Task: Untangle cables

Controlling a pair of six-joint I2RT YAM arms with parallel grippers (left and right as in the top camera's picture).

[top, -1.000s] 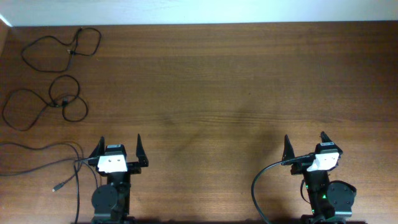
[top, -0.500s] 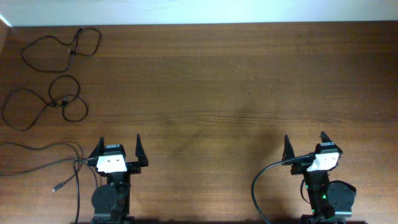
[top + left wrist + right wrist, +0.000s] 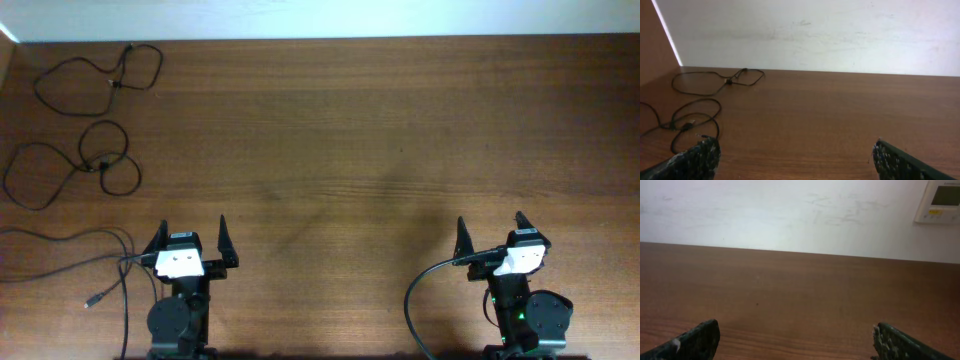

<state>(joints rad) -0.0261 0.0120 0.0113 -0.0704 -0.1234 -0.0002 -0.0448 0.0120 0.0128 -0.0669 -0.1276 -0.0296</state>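
Thin black cables lie as separate loose loops at the table's far left. One cable (image 3: 100, 80) lies by the back edge, a second cable (image 3: 75, 168) lies nearer, and both show in the left wrist view, the far one (image 3: 720, 82) and the near one (image 3: 690, 120). A third thin cable (image 3: 105, 290) with a small plug end lies at the left front. My left gripper (image 3: 191, 238) is open and empty at the front left, well apart from the loops; it also shows in its own wrist view (image 3: 792, 155). My right gripper (image 3: 491, 231) is open and empty at the front right, also seen in its wrist view (image 3: 795, 337).
A thicker black cable (image 3: 425, 290) runs from the right arm to the front edge. The wooden table (image 3: 380, 140) ends at a white wall (image 3: 840, 30) behind. A wall thermostat (image 3: 942, 200) shows at the upper right of the right wrist view.
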